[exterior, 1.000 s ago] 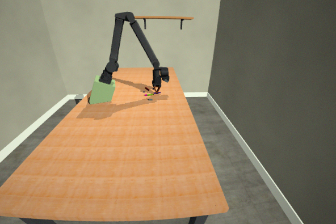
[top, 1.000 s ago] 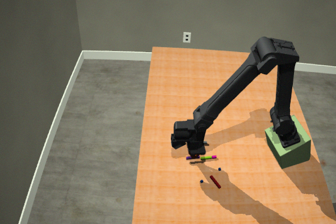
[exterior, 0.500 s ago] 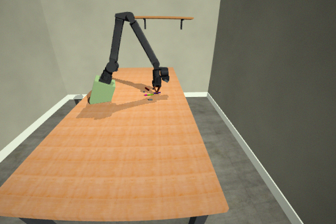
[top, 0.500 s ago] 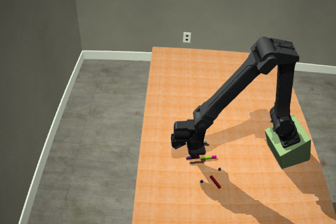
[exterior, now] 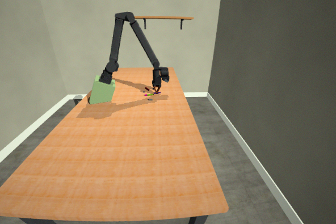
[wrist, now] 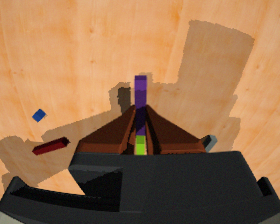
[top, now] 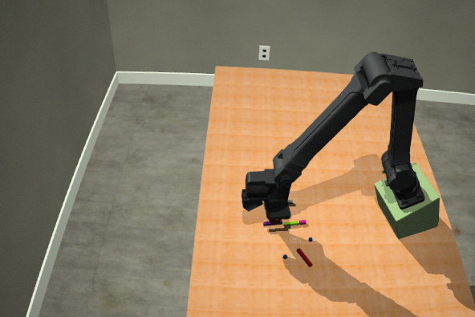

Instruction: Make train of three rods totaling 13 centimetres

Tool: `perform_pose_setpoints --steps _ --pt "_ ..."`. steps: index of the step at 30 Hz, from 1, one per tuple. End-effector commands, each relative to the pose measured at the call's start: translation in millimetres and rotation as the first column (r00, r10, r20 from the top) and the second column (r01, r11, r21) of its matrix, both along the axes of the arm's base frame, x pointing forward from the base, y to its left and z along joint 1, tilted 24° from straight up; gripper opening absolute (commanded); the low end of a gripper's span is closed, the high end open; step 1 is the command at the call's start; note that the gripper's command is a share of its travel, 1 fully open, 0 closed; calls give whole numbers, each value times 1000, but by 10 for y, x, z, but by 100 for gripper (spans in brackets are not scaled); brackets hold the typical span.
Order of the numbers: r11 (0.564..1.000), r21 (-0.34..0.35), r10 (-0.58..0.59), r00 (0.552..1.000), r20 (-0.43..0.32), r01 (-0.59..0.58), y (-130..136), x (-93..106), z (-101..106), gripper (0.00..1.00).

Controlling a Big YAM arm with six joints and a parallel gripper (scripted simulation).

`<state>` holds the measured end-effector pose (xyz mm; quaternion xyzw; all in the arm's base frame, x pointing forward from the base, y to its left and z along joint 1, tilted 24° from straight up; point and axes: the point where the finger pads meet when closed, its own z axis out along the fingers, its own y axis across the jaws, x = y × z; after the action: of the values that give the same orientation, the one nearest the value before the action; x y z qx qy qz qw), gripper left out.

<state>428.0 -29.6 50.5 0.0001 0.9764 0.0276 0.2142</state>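
Three rods lined up: purple rod (top: 266,223), lime rod (top: 291,223), magenta rod (top: 302,221) | fingers (top: 277,217) clamped on purple rod | red rod (top: 304,257) lay apart on bench (top: 249,121)

Wall shelf (exterior: 163,17) (bracketed), wall outlet (top: 264,52).

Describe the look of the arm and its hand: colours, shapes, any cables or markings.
The matte black jointed arm has long boxy links and rounded joint housings. It stands on a pale green block base. No loose cables or readable markings show. The hand has a broad black body, and its two fingers are dark reddish-brown wedges tapering to a narrow tip.
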Motion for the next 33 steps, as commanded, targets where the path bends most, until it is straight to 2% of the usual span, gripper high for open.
perform_pose_setpoints --steps 1,26,33 --pt "1000 2 7 1000 -17 -6 61 -37 -82 4" --pt "1000 0 11 1000 -11 -11 60 -40 -84 4" --pt "1000 -4 15 1000 8 -15 54 -45 -18 4"
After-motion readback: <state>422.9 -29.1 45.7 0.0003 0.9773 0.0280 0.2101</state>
